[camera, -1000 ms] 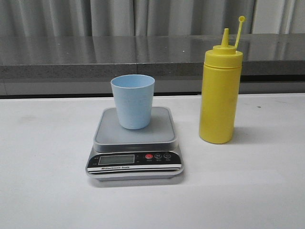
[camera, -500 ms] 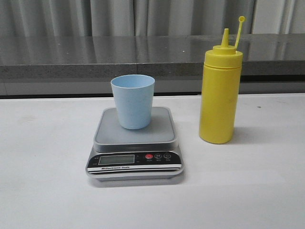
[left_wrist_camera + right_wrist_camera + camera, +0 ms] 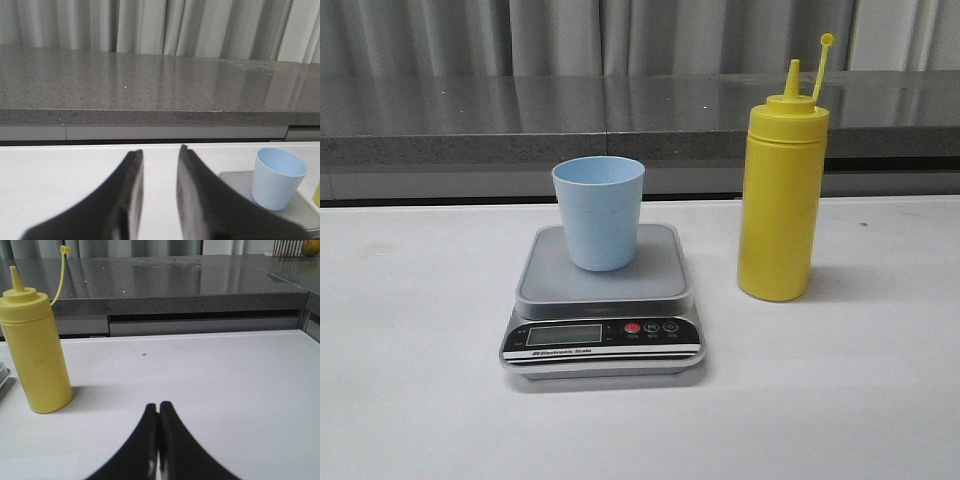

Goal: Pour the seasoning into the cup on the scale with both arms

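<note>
Only our left arm's moved: left gripper parted, right gripper clenched empty, seasoning untouched beside cup.

— How was the light?
— Even and soft, falling from above; the seasoning bottle threw only a faint shadow on the white table.
— Any glare?
— Pale reflections streaked the grey counter.
— Focus?
— The front view was sharp; the left gripper's fingers were blurred
</note>
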Motion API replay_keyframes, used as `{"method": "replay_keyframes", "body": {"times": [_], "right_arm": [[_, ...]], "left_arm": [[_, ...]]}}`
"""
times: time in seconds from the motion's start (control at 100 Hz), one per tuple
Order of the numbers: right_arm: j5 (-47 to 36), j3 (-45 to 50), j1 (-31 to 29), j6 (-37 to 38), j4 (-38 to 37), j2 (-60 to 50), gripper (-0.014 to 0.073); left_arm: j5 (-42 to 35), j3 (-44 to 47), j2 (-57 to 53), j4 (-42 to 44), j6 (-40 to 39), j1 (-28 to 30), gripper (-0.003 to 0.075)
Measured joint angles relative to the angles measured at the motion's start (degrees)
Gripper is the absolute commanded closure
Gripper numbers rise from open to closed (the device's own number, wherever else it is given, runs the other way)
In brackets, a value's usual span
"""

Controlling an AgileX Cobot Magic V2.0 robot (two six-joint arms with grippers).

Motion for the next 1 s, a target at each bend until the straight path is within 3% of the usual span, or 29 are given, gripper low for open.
{"method": "replay_keyframes", "body": {"times": [0.02, 0.34, 0.59, 0.84, 1.0], "right_arm": [[0.0, 0.0, 0.0, 0.0, 0.0, 0.0, 0.0659], [-0.73, 0.0, 0.0, 0.0, 0.0, 0.0, 0.0659], [-13.24, -1.4, 0.0, 0.63, 1.92, 0.0, 0.0659], [-0.06, -12.67, 1.01, 2.2, 2.77, 4.08, 0.0659], [2.43, -21.46, 2.78, 0.52, 2.56, 12.14, 0.0659]], "left_arm": [[0.0, 0.0, 0.0, 0.0, 0.1, 0.0, 0.0741], [0.04, 0.0, 0.0, 0.1, 0.1, 0.0, 0.074], [0.04, 0.0, 0.0, 0.1, 0.1, 0.0, 0.074], [0.04, 0.0, 0.0, 0.1, 0.1, 0.0, 0.074], [0.04, 0.0, 0.0, 0.1, 0.1, 0.0, 0.074]]}}
